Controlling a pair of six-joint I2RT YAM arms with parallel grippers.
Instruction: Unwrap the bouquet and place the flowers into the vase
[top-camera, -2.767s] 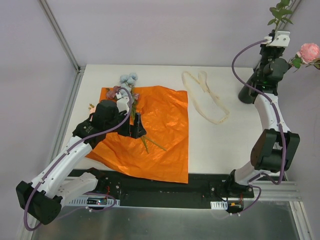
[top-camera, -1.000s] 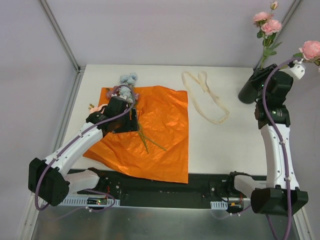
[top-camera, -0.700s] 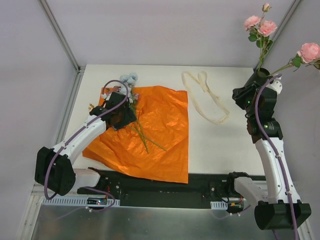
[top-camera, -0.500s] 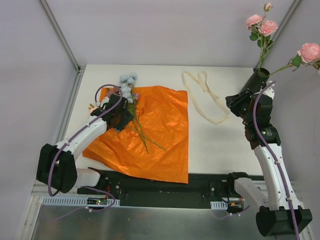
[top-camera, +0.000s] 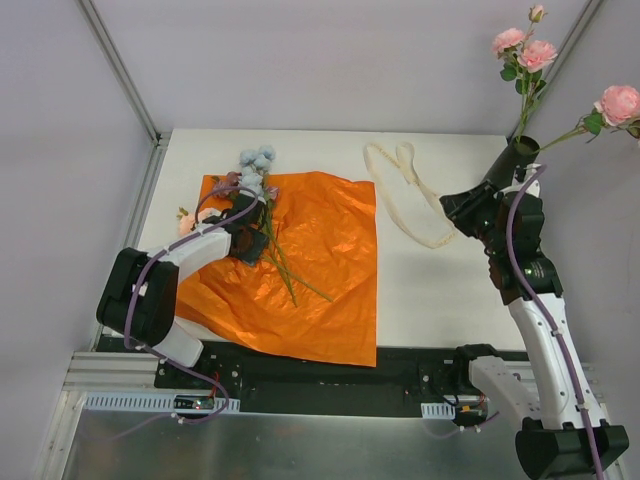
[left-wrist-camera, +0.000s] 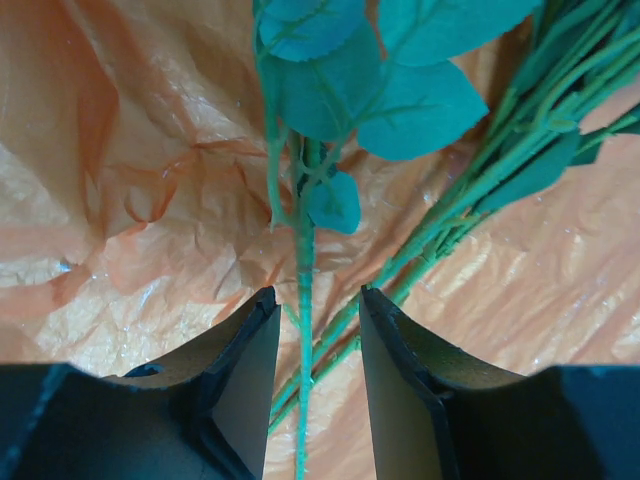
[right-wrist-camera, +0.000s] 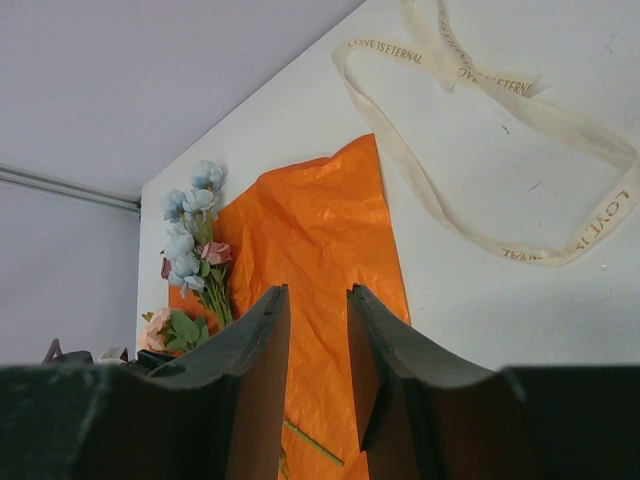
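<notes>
**Ana:** Where does it stand?

**Ben:** The crinkly bright orange paper (top-camera: 320, 260) lies spread out on the white table (top-camera: 430, 290). The loose artificial flowers (top-camera: 262, 200), blue and mauve heads on thin green stems, lie along its left part, and the blooms reach past its far edge. The left gripper (left-wrist-camera: 318, 295) is low over the paper there with its jaws spread. A leafy green stem (left-wrist-camera: 304, 260) runs between them and touches neither.

**Ana:** And the other arm?

**Ben:** The right gripper (right-wrist-camera: 318, 292) hangs well to the right of the orange paper, jaws a little apart with nothing between them. The tall narrow dark matte vase (top-camera: 508, 163) stands further right still, beyond the paper's far right corner, and already holds pink roses (top-camera: 525, 50). A printed cream ribbon (top-camera: 410, 195) lies loose between paper and vase.

**Ana:** What could go wrong?

**Ben:** A few things, I'd say.
- Other stems (left-wrist-camera: 470, 190) also cross between the left gripper's jaws, so a small drift could trap two, or none.
- The jaws sit close to the sheet, so closing might pinch a crinkle and lift the paper with the stem.
- The stem is thin and leafy, so it may swivel in the grip.
- The vase is narrow and the roses lean out of it, so a nudge from the nearby right gripper, or a badly aimed stem, could tip it.
</notes>
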